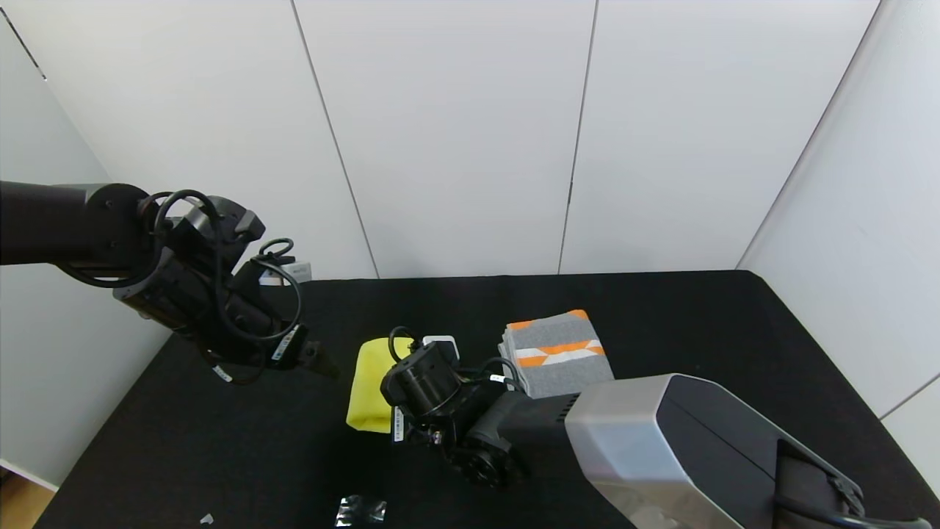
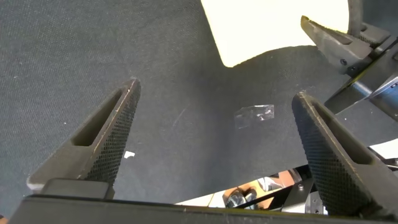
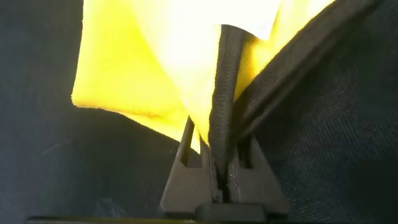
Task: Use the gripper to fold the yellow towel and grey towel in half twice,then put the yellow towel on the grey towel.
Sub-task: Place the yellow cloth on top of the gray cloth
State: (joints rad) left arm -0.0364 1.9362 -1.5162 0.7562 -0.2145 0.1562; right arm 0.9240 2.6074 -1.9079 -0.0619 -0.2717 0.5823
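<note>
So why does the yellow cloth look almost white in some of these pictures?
Glare: in the right wrist view the yellow towel sits very close to the lens, washed out to near white above the right gripper shut on it. The left wrist view overexposes it too, past the open left gripper. The head view shows true yellow.

Left arm (image 1: 66, 224): matte black tube link, black wrist block wrapped in looped black cables, small white printed labels on the housing. Left gripper (image 2: 217, 134): two dark wedge-shaped fingers (image 2: 102, 146), dimpled rubber pads on the inner faces, hollow cut-outs in the sides. Right arm (image 1: 683, 448): big silver-grey shell with a black panel, then black cylindrical joints, a round flange with a ring of holes, thin black cable loops, white label strips. Right gripper (image 3: 219, 134): same black textured fingers on ribbed bases.
</note>
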